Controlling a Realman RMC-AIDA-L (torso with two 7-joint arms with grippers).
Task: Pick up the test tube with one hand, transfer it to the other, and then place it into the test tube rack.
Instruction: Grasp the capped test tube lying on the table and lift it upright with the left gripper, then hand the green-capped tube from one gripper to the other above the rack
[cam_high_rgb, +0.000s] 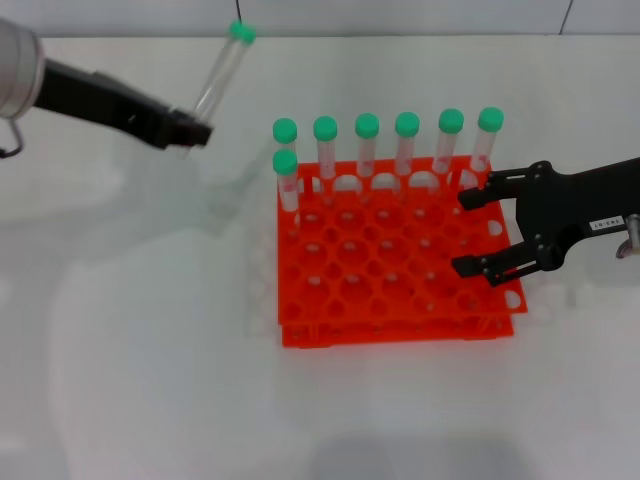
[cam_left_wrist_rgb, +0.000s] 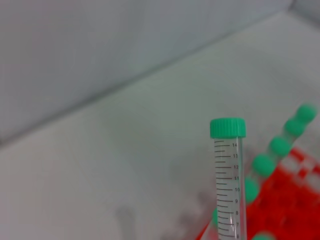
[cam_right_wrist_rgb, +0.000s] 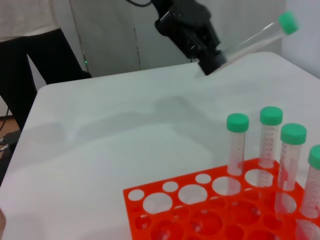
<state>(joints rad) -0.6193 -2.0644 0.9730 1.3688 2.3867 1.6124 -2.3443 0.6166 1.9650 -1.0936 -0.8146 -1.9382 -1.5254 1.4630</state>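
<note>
Left tool (cam_high_rgb: 195, 130): gripping tube (cam_high_rgb: 222, 68) low, cap free for handover, 10 o'clock of rack (cam_high_rgb: 400, 260).
Right tool (cam_high_rgb: 470, 232): gaping empty over rack, awaiting it.

White bench (cam_high_rgb: 130, 380), bearing only an orange test tube rack (cam_high_rgb: 395, 290) near its middle, flat on the surface

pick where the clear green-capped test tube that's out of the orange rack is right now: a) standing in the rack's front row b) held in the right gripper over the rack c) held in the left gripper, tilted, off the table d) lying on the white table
c: the left gripper is shut on the lower end of the clear green-capped test tube, tilted in the air, while the open right gripper is over the orange plastic rack.
</note>
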